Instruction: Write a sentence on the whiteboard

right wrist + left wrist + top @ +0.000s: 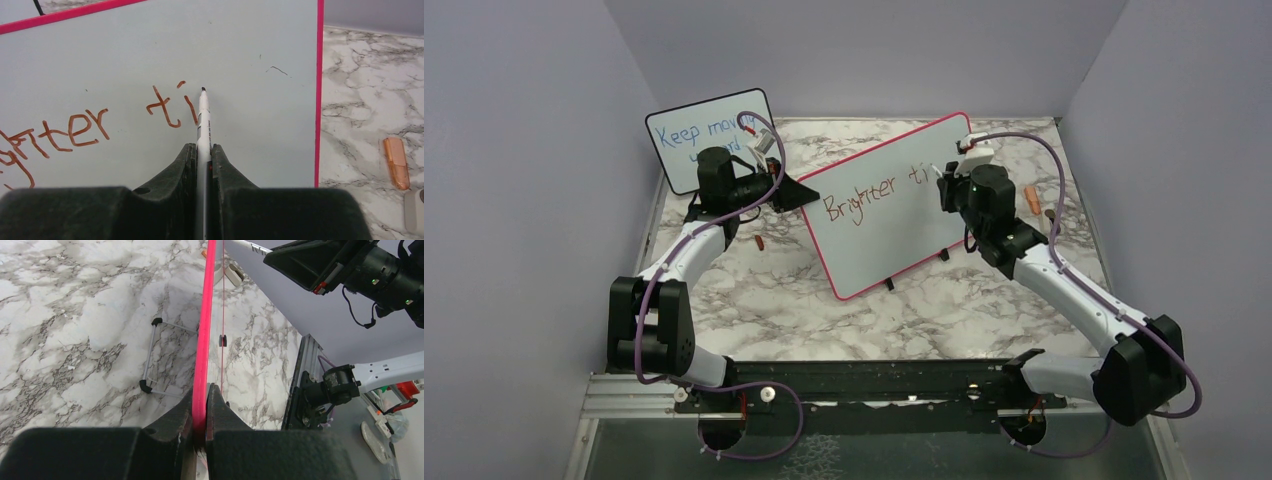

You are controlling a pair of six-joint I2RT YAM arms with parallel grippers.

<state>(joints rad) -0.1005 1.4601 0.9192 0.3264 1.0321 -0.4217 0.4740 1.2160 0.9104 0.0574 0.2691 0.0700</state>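
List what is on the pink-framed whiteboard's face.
The sentence so far, "Brighter ti", and the marker tip by the last stroke. The right tool hides the whiteboard below the marker.

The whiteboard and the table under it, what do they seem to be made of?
The whiteboard: a smooth, pale, even sheet, probably coated board or steel; its frame looks like bright pink plastic. The table: grey-veined white marble look, but flat and even, so possibly printed laminate rather than stone.
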